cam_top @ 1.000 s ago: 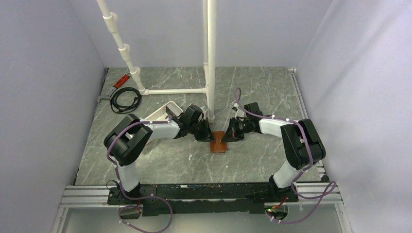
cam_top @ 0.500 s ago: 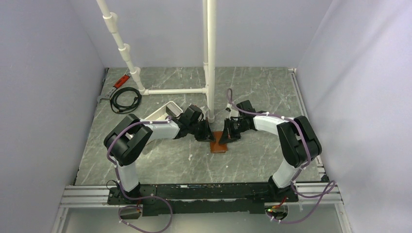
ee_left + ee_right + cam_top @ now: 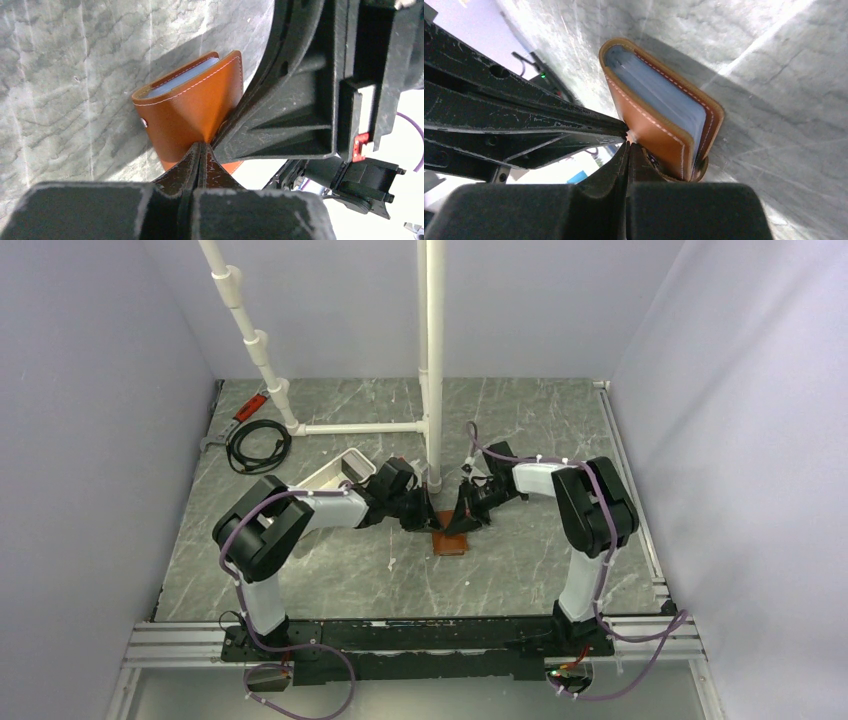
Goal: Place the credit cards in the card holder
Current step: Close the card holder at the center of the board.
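**Two arms crowd one small card holder**

At the middle of the grey marbled bench [image 3: 520, 430], both arms meet nose to nose over the brown card holder [image 3: 192, 110]. Light blue credit cards [image 3: 659, 95] sit inside its open mouth. The left fingers [image 3: 198, 154] and right fingers [image 3: 628, 150] are clenched, tips against the leather. I cannot tell whether either pinches it. A slipping tip could skid the holder or shake cards out.

SITE: you're in a robot lab test cell | WALLS: plain lilac panels [image 3: 100, 440] box you in | 12 o'clock: white PVC pipe frame [image 3: 435, 360] | 10 o'clock: coiled black cable [image 3: 258, 445] | 6 o'clock: aluminium mounting rail [image 3: 180, 645]
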Motion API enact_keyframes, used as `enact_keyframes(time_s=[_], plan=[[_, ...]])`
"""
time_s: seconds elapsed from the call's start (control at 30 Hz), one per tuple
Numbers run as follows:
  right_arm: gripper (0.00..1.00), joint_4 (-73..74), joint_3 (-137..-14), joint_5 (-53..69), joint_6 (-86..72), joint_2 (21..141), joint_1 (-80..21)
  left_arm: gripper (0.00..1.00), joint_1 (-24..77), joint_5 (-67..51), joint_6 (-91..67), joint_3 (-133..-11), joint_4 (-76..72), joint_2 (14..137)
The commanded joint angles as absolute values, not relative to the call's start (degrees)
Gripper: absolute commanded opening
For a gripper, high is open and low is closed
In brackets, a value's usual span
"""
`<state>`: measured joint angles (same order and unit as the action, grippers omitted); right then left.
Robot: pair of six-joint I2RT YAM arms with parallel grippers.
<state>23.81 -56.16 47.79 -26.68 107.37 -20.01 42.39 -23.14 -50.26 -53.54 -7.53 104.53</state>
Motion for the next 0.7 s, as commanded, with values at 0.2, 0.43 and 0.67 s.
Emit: enact_keyframes(time_s=[0.2, 0.43, 0.67], plan=[[0.0, 16.98, -53.07, 33.26, -26.29, 121.12, -14.96, 0.0, 43.11, -23.88, -47.83, -51.11, -9.18, 102.37], [0.2, 21.1, -57.89, 33.89, -23.07, 112.05, -17.54, 0.14, 42.45, -27.01, -46.31, -53.82, -6.12, 97.08], [0.67, 34.06, -66.25, 19.23, -20.85, 95.8, -24.4, 0.48, 41.27, -26.54, -44.04, -55.84, 3.25, 84.63]])
